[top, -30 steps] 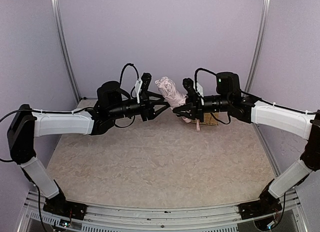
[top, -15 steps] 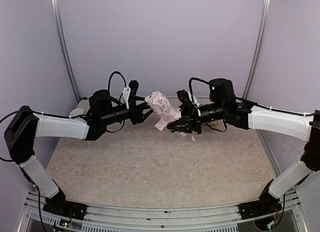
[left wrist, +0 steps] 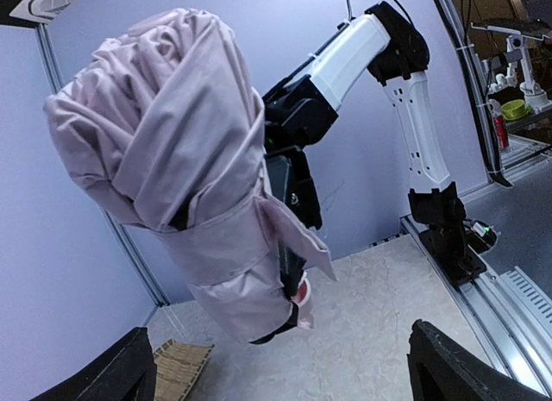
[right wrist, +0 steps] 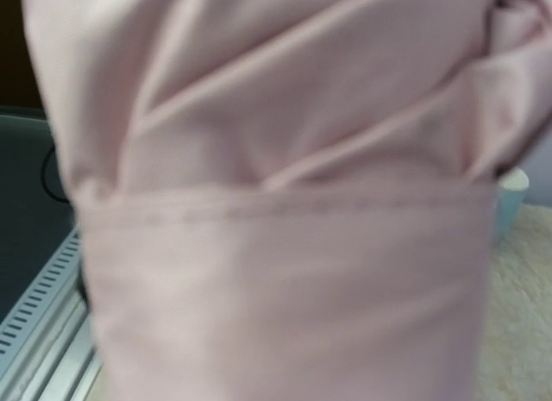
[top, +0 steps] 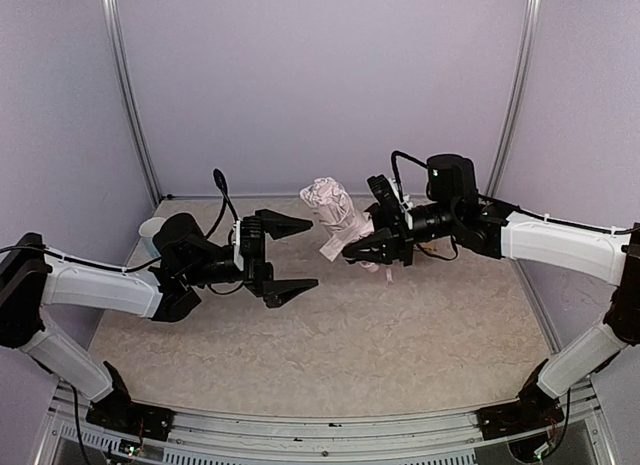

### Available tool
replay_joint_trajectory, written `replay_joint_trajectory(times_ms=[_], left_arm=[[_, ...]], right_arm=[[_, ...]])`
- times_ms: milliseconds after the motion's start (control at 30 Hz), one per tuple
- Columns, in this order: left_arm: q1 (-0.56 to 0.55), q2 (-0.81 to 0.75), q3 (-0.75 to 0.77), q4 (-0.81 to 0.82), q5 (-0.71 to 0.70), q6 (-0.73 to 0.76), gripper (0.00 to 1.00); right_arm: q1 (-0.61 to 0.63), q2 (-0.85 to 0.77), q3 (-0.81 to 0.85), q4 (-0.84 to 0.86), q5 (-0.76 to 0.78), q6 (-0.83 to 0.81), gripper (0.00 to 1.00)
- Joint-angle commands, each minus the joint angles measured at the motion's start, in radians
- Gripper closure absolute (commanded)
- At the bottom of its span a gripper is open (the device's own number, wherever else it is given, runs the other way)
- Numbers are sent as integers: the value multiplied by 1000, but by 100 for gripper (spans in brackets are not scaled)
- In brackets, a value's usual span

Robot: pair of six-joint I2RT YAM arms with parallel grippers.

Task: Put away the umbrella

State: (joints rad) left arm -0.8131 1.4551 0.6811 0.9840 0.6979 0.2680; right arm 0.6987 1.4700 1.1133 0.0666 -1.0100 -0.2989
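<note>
The folded pale pink umbrella hangs in the air above the back middle of the table, tilted, its bunched canopy end up and to the left. My right gripper is shut on its lower part. In the left wrist view the umbrella fills the upper left, wrapped with its strap, with the right gripper behind it. In the right wrist view pink fabric fills the frame and hides the fingers. My left gripper is wide open and empty, left of and below the umbrella.
A woven bamboo tray lies on the table at the back, mostly hidden behind the right gripper in the top view. A pale cup stands at the back left. Purple walls close in three sides.
My left gripper let go of the umbrella's canopy end, opened wide and drew back to the left and toward the front. The right gripper still holds the umbrella, shifted slightly toward the front.
</note>
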Motion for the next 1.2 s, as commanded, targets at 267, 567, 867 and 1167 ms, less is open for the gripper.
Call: replay_joint_trajectory(times_ms=[267, 567, 867, 1167], left_arm=[[-18, 221, 188, 360, 159, -292, 1], [-27, 238, 256, 244, 189, -219, 2], [-11, 230, 299, 167, 235, -185, 66], [-9, 203, 280, 145, 227, -191, 100]], right_arm=[[30, 6, 37, 81, -73, 0, 100], [30, 5, 42, 52, -68, -20, 100], [33, 37, 76, -40, -98, -59, 100], [32, 30, 57, -38, -50, -67, 89]])
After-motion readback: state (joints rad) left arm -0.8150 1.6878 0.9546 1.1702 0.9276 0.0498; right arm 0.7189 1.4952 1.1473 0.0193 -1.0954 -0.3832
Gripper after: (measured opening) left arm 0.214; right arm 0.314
